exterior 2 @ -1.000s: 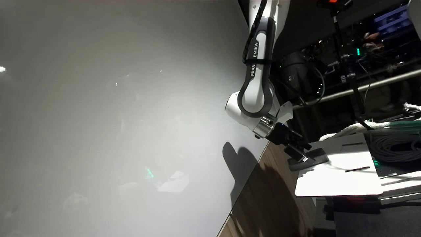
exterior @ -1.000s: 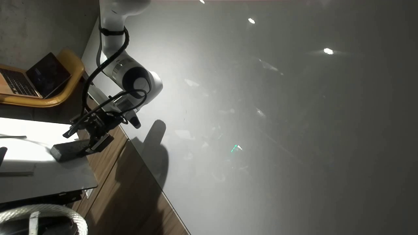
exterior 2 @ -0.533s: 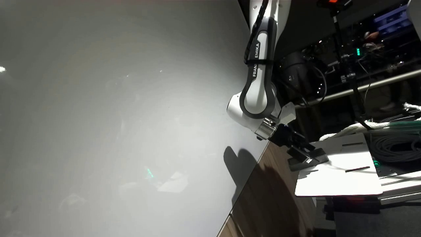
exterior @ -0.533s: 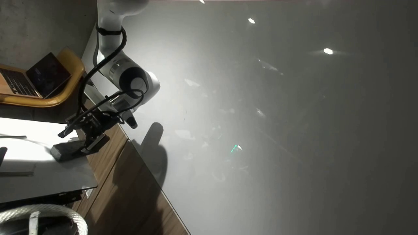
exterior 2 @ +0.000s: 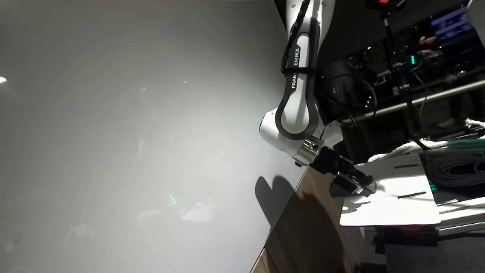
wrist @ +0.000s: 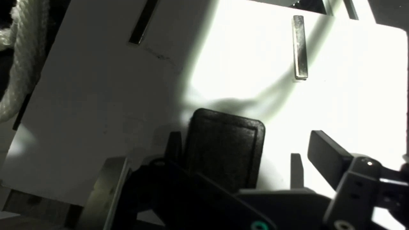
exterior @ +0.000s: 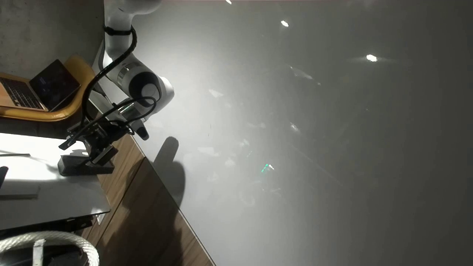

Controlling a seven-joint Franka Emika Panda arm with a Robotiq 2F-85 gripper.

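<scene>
A dark rectangular block (exterior: 72, 167) lies on the white panel (exterior: 55, 205) near its edge beside the wood. It also shows in an exterior view (exterior 2: 369, 185) and in the wrist view (wrist: 225, 147), with rounded corners and a raised rim. My gripper (exterior: 79, 153) is low over the block with its fingers apart; it also shows in an exterior view (exterior 2: 352, 182). In the wrist view my gripper (wrist: 244, 150) has its left finger close against the block's left side. The right finger (wrist: 330, 156) stands off to the right, with a gap to the block. The block's near end is hidden.
Metal bars (wrist: 299, 48) lie on the panel. A thick white rope (wrist: 24, 57) passes beside it. A large grey table (exterior: 295, 147) and a wood face (exterior: 147, 214) border the arm. A laptop (exterior: 51, 87) rests on a yellow chair (exterior: 83, 74).
The arm and gripper have moved a little further over the white panel. The block has turned slightly since half a second ago, lying more level in an exterior view. The fingers stay apart.
</scene>
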